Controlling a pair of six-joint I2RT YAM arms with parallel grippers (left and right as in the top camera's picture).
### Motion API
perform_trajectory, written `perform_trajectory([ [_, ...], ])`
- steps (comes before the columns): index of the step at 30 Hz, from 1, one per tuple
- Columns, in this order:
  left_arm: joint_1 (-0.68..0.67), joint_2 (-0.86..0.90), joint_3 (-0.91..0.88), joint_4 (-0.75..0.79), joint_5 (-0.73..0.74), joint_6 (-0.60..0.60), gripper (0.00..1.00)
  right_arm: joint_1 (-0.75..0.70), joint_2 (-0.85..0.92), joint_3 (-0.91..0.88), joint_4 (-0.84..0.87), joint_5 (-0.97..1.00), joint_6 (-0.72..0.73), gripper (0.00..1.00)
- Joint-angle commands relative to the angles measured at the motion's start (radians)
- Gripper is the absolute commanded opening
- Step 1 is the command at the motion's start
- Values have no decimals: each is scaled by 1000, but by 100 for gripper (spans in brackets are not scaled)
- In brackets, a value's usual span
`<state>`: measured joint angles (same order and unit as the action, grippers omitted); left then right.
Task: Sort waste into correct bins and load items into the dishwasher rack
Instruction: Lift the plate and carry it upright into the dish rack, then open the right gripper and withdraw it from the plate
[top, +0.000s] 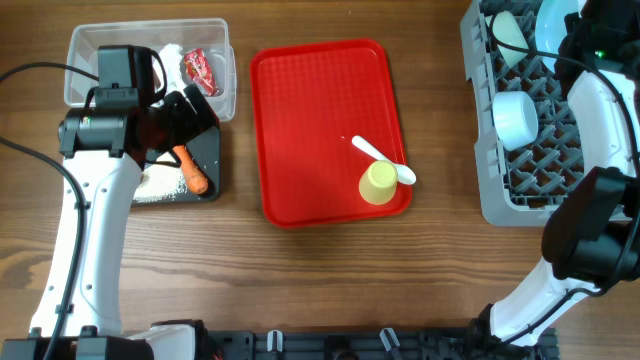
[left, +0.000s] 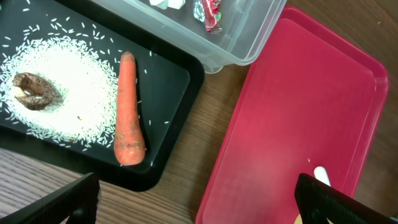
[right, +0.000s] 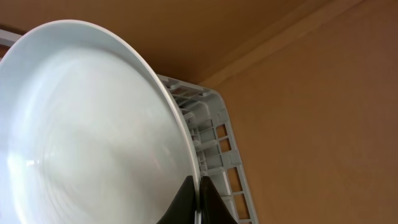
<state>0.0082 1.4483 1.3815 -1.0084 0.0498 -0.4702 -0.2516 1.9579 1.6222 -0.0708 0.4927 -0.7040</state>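
My left gripper (top: 188, 122) (left: 199, 205) hangs open and empty over the black tray's (top: 207, 150) right edge. On that tray lie a carrot piece (left: 127, 112), rice (left: 68, 81) and a brown lump (left: 34, 92). The clear tub (top: 85, 40) holds a tissue (top: 170, 55) and a red wrapper (top: 201, 68). My right gripper (right: 199, 199) is shut on the rim of the pale blue plate (right: 93, 124) (top: 552, 25), held on edge over the grey rack (top: 490, 170). A green bowl (top: 508, 30) and a white bowl (top: 515, 115) sit in the rack.
The red serving tray (top: 310, 120) lies mid-table with a yellow cup (top: 379, 182) upside down and a white spoon (top: 380, 157) at its near right corner. Bare wood shows between the black tray and the red tray.
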Motion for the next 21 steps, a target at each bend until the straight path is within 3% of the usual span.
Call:
perform_trajectory([
  [1,-5,5,12,2,-18,-9,100,5,15,3,4,3,32,4],
  [6,-5,5,12,2,-18,-9,100,5,15,3,60,75,29,4],
  [21,-5,5,12,2,-18,-9,100,5,92,3,74,50,30,4],
])
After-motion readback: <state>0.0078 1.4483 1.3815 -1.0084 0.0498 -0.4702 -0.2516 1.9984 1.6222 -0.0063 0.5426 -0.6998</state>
